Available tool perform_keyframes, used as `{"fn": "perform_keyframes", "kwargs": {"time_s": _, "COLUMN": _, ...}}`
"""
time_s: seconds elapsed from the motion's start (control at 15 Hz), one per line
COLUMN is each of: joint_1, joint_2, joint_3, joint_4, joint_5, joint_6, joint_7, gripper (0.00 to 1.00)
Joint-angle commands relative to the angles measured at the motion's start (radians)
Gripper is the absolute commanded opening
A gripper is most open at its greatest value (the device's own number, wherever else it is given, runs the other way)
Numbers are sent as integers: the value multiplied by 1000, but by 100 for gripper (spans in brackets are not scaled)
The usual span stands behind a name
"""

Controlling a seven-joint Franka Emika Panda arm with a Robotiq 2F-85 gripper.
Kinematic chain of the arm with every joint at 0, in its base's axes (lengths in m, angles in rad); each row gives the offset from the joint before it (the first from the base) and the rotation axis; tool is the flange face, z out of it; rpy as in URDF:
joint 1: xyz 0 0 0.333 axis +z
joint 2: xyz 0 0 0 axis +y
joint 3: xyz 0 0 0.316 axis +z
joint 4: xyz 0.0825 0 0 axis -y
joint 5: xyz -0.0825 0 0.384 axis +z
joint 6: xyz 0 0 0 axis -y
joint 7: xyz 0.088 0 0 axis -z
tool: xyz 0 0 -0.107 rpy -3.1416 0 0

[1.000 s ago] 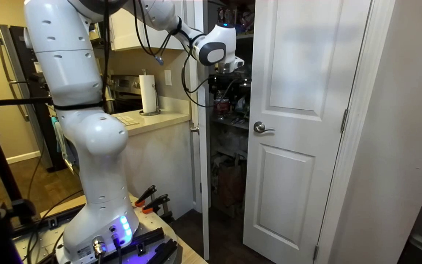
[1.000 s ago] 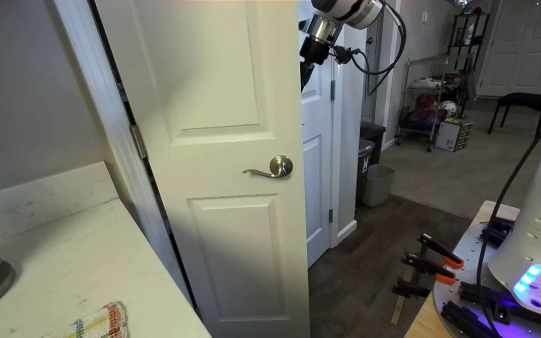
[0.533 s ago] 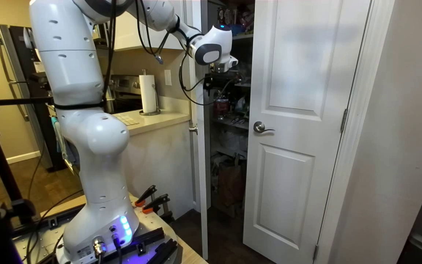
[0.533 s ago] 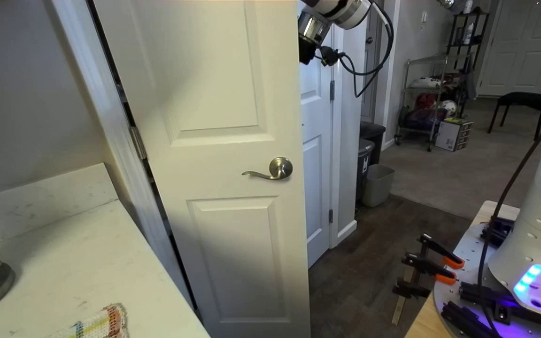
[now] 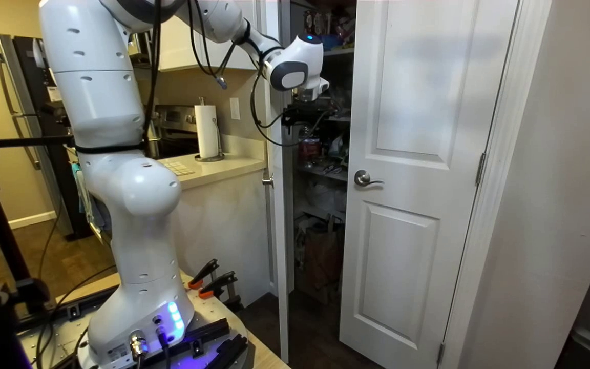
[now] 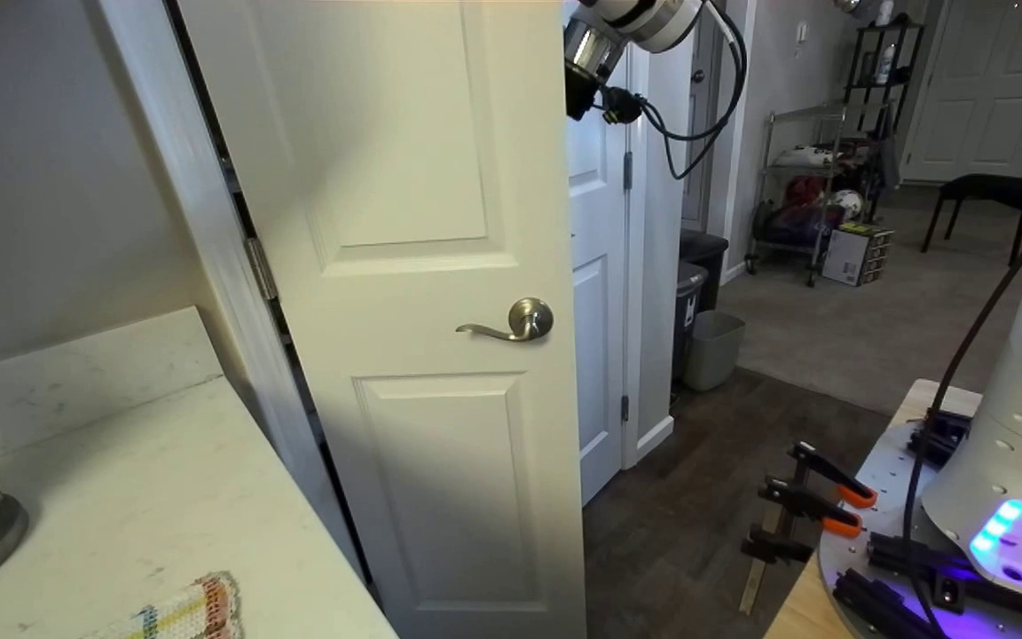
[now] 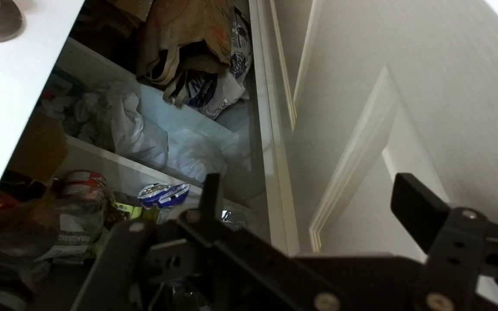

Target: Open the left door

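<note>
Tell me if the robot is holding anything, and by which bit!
Nothing: the gripper is open, its fingers wide apart, with no part of the left door clamped between them.

The left door (image 6: 413, 306) has swung slightly wider toward the countertop edge (image 5: 226, 173); the gripper (image 7: 309, 196) has shifted likewise.

Pantry doors (image 6: 422, 311): two. Clamps (image 6: 804, 501): two, maybe three.
</note>
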Motion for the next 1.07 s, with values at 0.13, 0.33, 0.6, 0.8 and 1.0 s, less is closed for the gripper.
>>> {"fn": "perform_keyframes", "kwargs": {"time_s": 0.13, "joint_1": -10, "joint_2": -1, "joint_3": -3, "joint_4": 16, "joint_5": 4, "joint_6": -78, "joint_7": 11, "gripper": 100}}
{"fn": "perform_keyframes", "kwargs": {"time_s": 0.33, "joint_1": -26, "joint_2": -16, "joint_3": -15, "joint_4": -8, "joint_5": -23, "joint_6": -85, "joint_7": 43, "gripper": 100}}
{"fn": "perform_keyframes", "kwargs": {"time_s": 0.6, "joint_1": -50, "joint_2": -35, "joint_3": -42, "joint_4": -34, "joint_5": 0, "joint_6": -69, "joint_7": 47, "gripper": 100}}
{"fn": "perform_keyframes", "kwargs": {"time_s": 0.8, "joint_1": -54, "joint_2": -33, "joint_3": -51, "joint_4": -29, "joint_5": 6, "joint_6": -118, "joint_7": 13, "gripper": 100}}
{"fn": "perform_keyframes", "kwargs": {"time_s": 1.0, "joint_1": -50, "joint_2": -45, "joint_3": -54, "joint_4": -25, "joint_5": 13, "joint_6": -242, "joint_7": -60, "gripper": 100}}
